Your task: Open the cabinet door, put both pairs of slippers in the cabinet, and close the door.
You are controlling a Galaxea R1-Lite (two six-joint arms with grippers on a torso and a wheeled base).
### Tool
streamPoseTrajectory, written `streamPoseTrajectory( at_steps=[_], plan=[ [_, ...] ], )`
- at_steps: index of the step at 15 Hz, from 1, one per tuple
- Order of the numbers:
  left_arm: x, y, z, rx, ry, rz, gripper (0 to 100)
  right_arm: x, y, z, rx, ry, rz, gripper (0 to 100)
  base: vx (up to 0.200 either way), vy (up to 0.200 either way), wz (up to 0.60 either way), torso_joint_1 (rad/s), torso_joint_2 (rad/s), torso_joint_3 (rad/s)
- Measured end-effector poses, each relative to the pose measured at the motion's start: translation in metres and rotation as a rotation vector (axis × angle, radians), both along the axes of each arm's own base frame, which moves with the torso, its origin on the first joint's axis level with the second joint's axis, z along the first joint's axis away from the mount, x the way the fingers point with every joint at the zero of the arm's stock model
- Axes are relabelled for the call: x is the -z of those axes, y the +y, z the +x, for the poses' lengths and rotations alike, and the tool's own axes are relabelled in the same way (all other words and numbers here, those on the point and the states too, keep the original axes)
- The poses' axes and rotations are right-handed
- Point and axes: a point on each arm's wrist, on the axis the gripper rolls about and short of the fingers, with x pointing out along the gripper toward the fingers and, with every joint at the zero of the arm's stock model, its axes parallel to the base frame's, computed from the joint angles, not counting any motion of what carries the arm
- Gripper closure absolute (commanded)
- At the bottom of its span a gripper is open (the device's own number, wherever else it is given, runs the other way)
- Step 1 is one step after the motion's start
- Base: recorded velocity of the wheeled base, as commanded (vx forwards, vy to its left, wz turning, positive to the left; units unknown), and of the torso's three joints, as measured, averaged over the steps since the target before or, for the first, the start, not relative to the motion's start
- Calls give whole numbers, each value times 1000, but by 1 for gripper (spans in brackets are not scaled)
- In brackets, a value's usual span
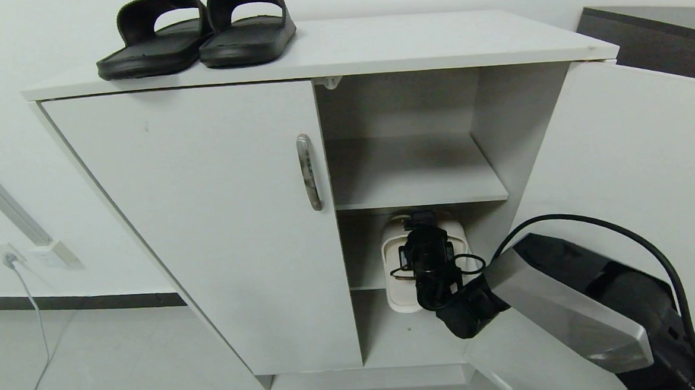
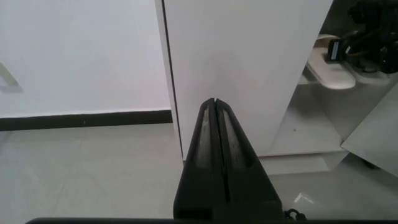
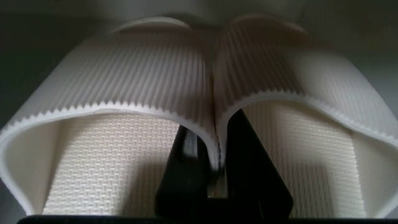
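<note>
A pair of black slippers (image 1: 196,33) stands on the left of the white cabinet's top (image 1: 434,42). The left door (image 1: 206,226), with a metal handle (image 1: 309,172), is closed; the right door (image 1: 637,162) is swung open. A pair of white slippers (image 1: 396,275) rests on the middle shelf inside, and also appears in the left wrist view (image 2: 333,70). My right gripper (image 1: 421,224) reaches into that compartment, shut (image 3: 214,165) on the adjoining straps of the white slippers (image 3: 124,81). My left gripper (image 2: 214,104) hangs low before the closed door, shut and holding nothing.
The upper shelf (image 1: 418,176) and the cabinet floor (image 1: 402,335) are bare. A wall socket with a cable (image 1: 9,258) sits low on the left wall. Dark furniture (image 1: 654,36) stands behind the open door. Pale floor tiles (image 2: 87,168) lie left of the cabinet.
</note>
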Motion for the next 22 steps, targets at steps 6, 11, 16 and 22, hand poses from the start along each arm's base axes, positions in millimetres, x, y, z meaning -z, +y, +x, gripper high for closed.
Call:
streamPoseTrajectory(
  at_steps=[6,11,16,22],
  plan=[
    [0,0,0,-2,0,-1,100,-10,8,26,-41,-22,43,100,0,0,0,0,0,0],
    [0,0,0,-6,0,-1,100,6,2,33,-68,-1,41,100,0,0,0,0,0,0],
    [0,0,0,-7,0,-1,100,14,1,33,-68,13,33,100,0,0,0,0,0,0],
    [0,0,0,-6,0,-1,100,16,1,33,-67,18,30,0,0,0,0,0,0,0]
  ],
)
